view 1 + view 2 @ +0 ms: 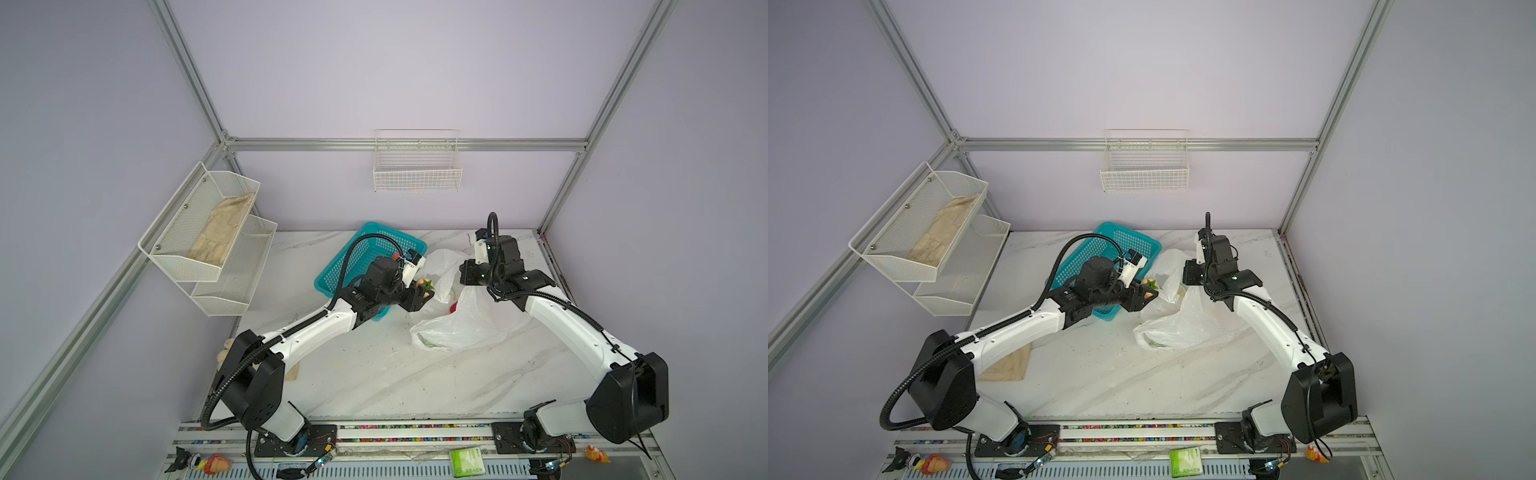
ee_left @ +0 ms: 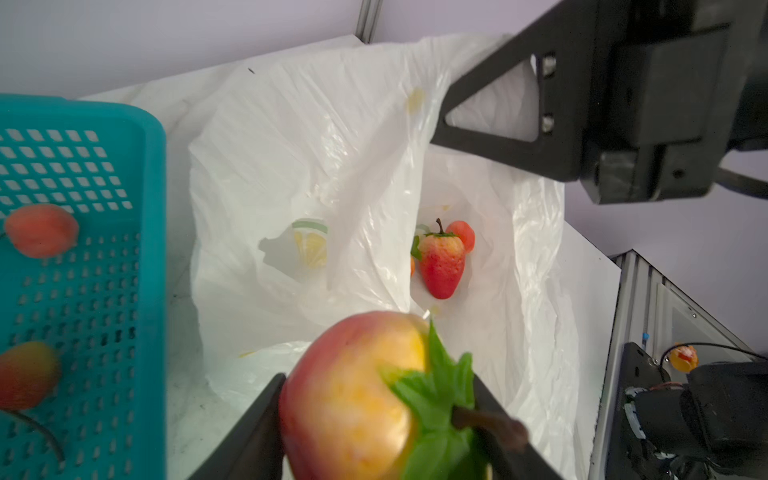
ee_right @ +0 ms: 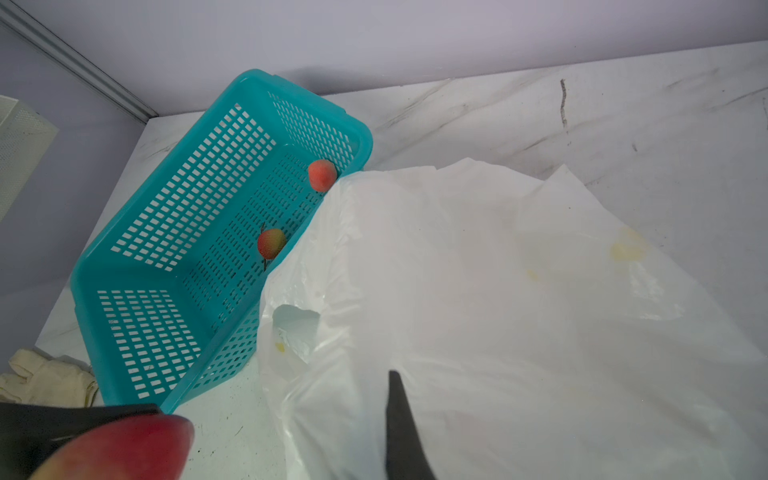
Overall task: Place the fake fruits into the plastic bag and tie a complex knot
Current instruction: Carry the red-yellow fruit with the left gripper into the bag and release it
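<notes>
The plastic bag (image 1: pixel 461 324) (image 1: pixel 1183 328) lies crumpled right of centre, its mouth raised toward the basket. My right gripper (image 1: pixel 462 275) (image 3: pixel 392 380) is shut on the bag's upper edge (image 3: pixel 519 311) and holds it up. My left gripper (image 1: pixel 426 287) (image 2: pixel 378 388) hovers just over the bag mouth, shut on a red-yellow strawberry (image 2: pixel 349 399) (image 1: pixel 1148 284) with a green cap. Inside the bag (image 2: pixel 291 145) lie a red strawberry (image 2: pixel 441 266) and a round orange-red fruit behind it. Two more fruits (image 3: pixel 322 174) (image 3: pixel 271 243) sit in the teal basket (image 3: pixel 166 232).
The teal basket (image 1: pixel 353 257) stands tilted behind my left arm, touching the bag. Beige gloves (image 3: pixel 45 380) lie at the table's left edge. A white mesh shelf (image 1: pixel 208 232) and a wire basket (image 1: pixel 417 166) hang on the walls. Toy figures (image 1: pixel 214 463) lie on the front rail.
</notes>
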Controlling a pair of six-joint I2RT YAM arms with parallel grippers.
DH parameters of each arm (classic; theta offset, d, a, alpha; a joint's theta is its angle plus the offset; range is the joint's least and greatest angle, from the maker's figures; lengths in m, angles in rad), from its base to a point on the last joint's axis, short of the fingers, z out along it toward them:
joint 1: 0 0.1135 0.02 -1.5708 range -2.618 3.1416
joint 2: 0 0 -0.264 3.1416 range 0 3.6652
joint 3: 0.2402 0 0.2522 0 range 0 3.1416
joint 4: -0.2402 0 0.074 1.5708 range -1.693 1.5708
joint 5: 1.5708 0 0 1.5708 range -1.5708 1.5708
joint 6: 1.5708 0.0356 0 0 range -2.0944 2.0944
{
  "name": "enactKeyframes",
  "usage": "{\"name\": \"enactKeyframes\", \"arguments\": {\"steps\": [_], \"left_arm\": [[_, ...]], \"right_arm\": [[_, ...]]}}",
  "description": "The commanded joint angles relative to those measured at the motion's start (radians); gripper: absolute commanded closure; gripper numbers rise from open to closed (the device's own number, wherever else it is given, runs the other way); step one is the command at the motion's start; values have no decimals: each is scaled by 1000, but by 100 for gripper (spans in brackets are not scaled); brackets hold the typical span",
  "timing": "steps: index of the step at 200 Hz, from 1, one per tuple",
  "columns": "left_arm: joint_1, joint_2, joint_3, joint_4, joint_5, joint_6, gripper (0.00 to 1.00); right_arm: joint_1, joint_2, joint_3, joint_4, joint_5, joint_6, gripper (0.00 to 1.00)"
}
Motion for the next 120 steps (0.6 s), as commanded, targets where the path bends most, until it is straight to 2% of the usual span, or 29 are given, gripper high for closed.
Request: {"name": "enactKeyframes", "arguments": {"steps": [1,36,79,95,120], "left_arm": [[-9,30,-28,85,52,-29,50],[-27,112,-21,85,97,-7,50],[-52,247,49,115,148,17,49],[-72,286,70,177,145,-26,48],[-98,320,49,369,69,-157,46]], "right_arm": [[-3,6,31,-6,-16,-14,100],[-4,-10,38,-13,-20,-13,100],[-4,-24,18,21,-90,29,100],[-4,-51,-13,65,-124,76,100],[-3,-60,-56,115,-160,124,100]]}}
